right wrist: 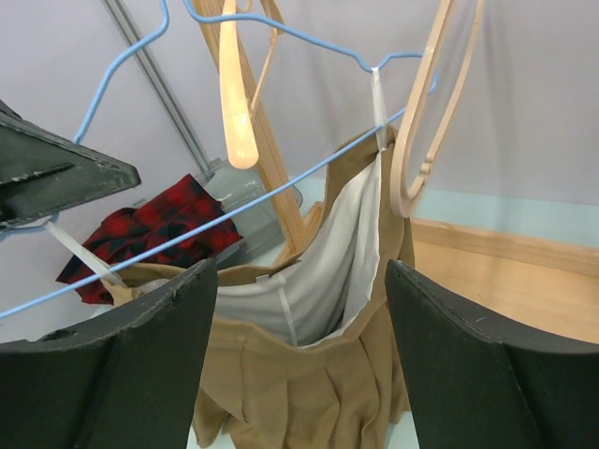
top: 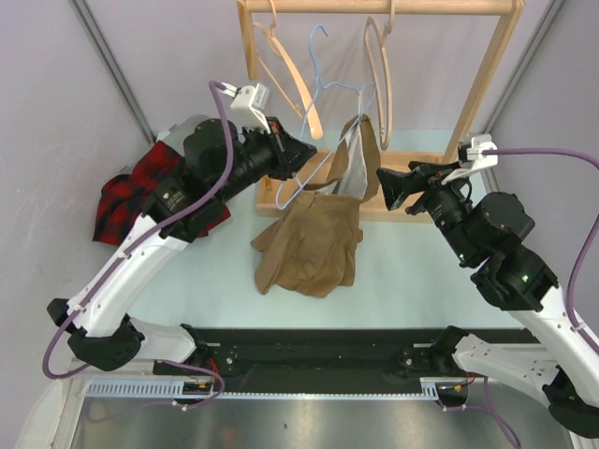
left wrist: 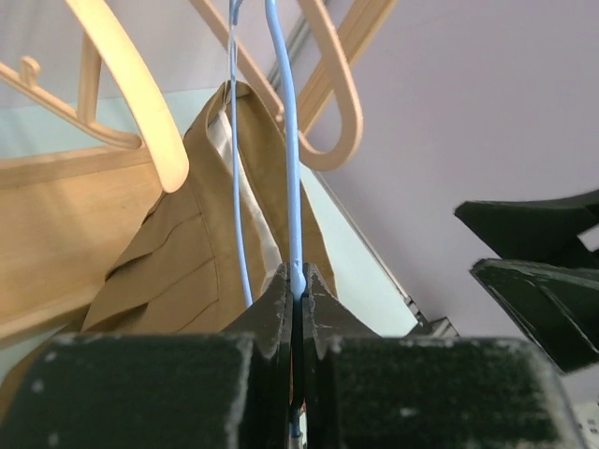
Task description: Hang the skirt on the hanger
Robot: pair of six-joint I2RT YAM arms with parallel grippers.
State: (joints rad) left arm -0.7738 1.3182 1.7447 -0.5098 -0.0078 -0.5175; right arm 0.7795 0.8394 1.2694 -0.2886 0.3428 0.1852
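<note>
1. Left fingers are clamping the blue wire hanger in the top view, holding it up off the tabletop in front of the rack. The right fingers are standing released, gripping nothing, just beside the hanger's far end. The tan skirt is hanging below and between both pairs of fingers, with its hem pooling on the tabletop.

2. From the left wrist, the fingers are pinching shut on the wire, which is rising straight out from between them. The skirt is draping just beyond their tips.

3. From the right wrist, the released fingers are framing the skirt's open waistband.
   - One white strap loop is sitting over the hanger above the gap between them.
   - A second strap is running up toward the left fingers; I cannot tell whether it is hooked on.
   - Doing this step well probably means keeping the wire level and steady.
   - The right fingers would be pinching only that strap, not the lining, and sliding it over the free end without tugging the first loop off.
</note>
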